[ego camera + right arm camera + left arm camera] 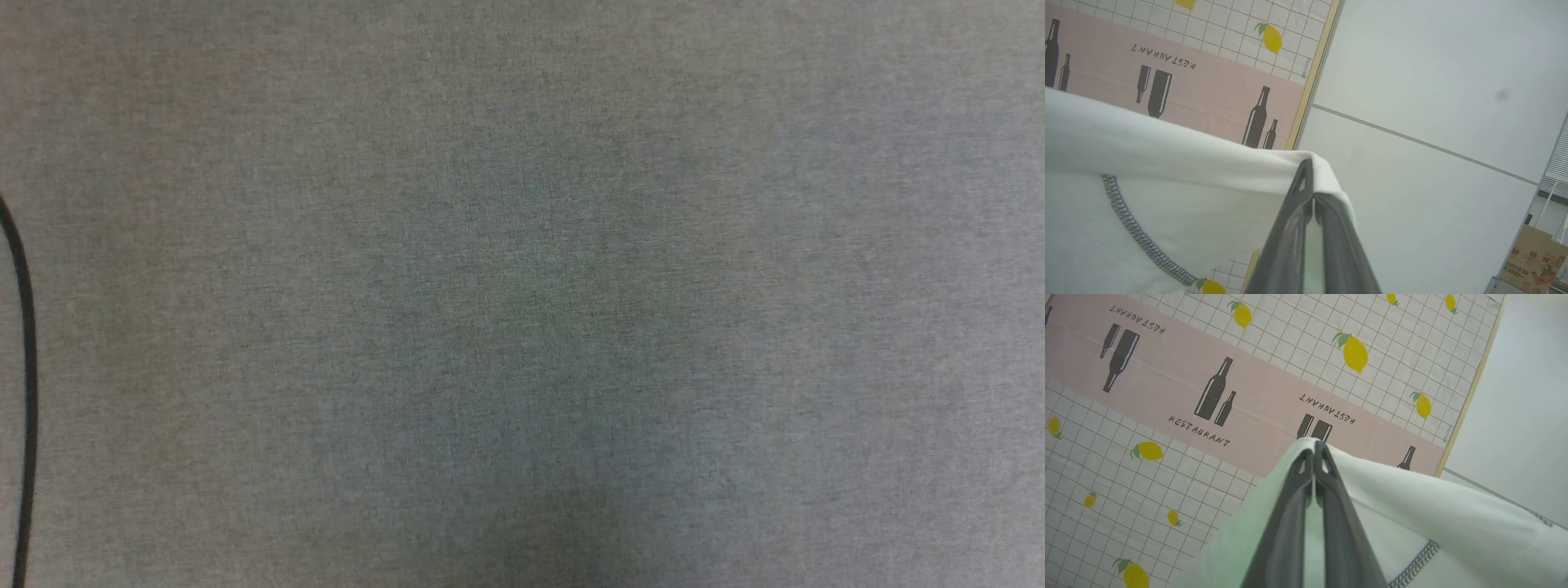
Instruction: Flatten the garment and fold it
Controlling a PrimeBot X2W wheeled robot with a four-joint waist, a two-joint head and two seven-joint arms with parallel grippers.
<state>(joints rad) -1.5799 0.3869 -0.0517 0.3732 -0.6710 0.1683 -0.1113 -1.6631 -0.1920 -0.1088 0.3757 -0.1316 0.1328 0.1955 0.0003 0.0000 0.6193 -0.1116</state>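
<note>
1. Left fingers: clenched on a fold of the garment. The pinch sits dead centre in the left wrist view, and the cloth peaks right over the tips.
2. From that pinch the white garment falls away toward 4-5 o'clock. A run of grey zigzag stitching shows at 5 o'clock, near the bottom edge.
3. Right fingers: also clenched, biting the garment's edge. The cloth wraps over the tips at the centre of the right wrist view.
4. In that view the garment stretches off toward 9 o'clock and covers the lower left. The stitching runs from 9 down to 7 o'clock.
5. Behind the garment I see a printed cloth: white grid, yellow lemons, and a pink band with dark bottles and "RESTAURANT" lettering.
6. The printed cloth covers a raised board. Its pale wooden edge shows at 2-3 o'clock in the left wrist view and around 12 in the right wrist view.
7. I can't tell whether any part of the garment touches the surface.
8. Past the edge are pale panels with a thin seam line. I can't tell if they are ceiling or wall.
9. A cardboard box sits at 4 o'clock in the right wrist view.
10. The head view shows a flat grey woven texture; I can't tell what it is. A thin black cable curves from 9 down to 8 o'clock.
</note>
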